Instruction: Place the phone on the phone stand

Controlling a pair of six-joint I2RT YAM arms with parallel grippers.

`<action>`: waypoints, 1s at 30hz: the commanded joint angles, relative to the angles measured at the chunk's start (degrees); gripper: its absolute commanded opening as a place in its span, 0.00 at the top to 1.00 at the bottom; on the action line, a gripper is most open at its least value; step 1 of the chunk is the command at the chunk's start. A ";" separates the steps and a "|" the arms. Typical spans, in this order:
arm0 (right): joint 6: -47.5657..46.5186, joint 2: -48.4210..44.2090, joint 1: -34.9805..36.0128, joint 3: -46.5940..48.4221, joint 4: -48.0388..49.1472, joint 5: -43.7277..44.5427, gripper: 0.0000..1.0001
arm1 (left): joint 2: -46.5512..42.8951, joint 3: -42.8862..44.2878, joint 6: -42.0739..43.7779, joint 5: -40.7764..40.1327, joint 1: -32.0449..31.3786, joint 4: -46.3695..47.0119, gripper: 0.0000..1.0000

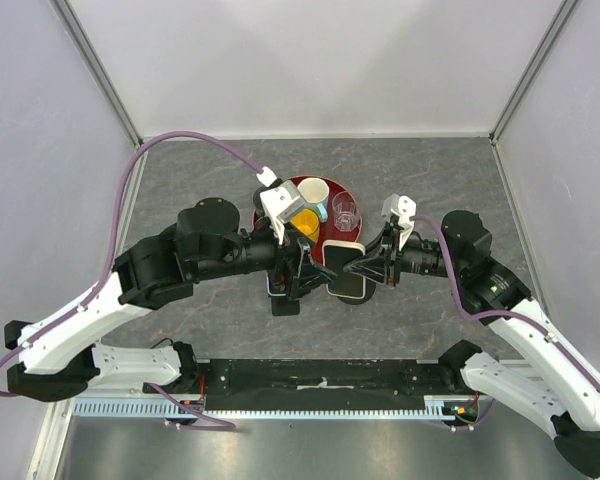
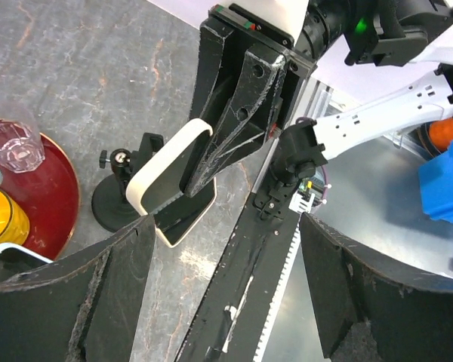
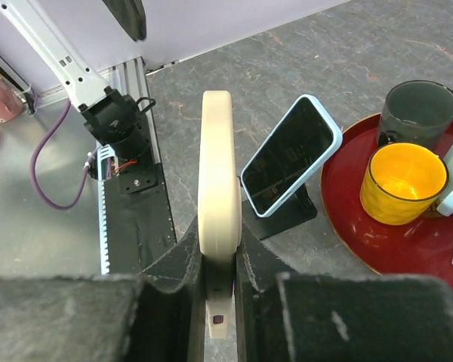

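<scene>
My right gripper (image 1: pixel 358 265) (image 3: pixel 217 256) is shut on a cream-cased phone (image 3: pixel 217 173), gripping it edge-on and upright. In the left wrist view the phone (image 2: pixel 170 162) hangs tilted just beside a round-based black phone stand (image 2: pixel 115 207) with a ball joint; I cannot tell whether they touch. From above, the phone (image 1: pixel 338 262) is over the stand's base (image 1: pixel 352 292). My left gripper (image 1: pixel 294 275) (image 2: pixel 226 302) is open and empty, just left of the phone.
A second phone in a light-blue case (image 3: pixel 291 154) leans on its own black stand (image 3: pixel 287 215) under my left gripper. A red tray (image 3: pixel 408 241) behind holds a yellow cup (image 3: pixel 402 181), a dark mug (image 3: pixel 423 113), a white mug (image 1: pixel 313 192) and a glass (image 2: pixel 15 143).
</scene>
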 commanded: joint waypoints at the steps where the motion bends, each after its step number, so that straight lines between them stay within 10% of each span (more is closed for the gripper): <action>1: 1.06 -2.11 0.15 4.09 1.59 -3.52 1.00 | -0.65 0.76 0.00 4.53 -0.14 1.52 0.17; 15: 32.66 -20.02 0.15 -9.96 12.53 18.79 1.00 | -15.58 -27.10 -14.41 -1.54 -0.05 22.86 0.18; 30: 43.95 -22.86 0.15 -14.63 24.68 12.39 1.00 | -9.01 -35.02 -20.04 14.29 1.79 42.21 0.16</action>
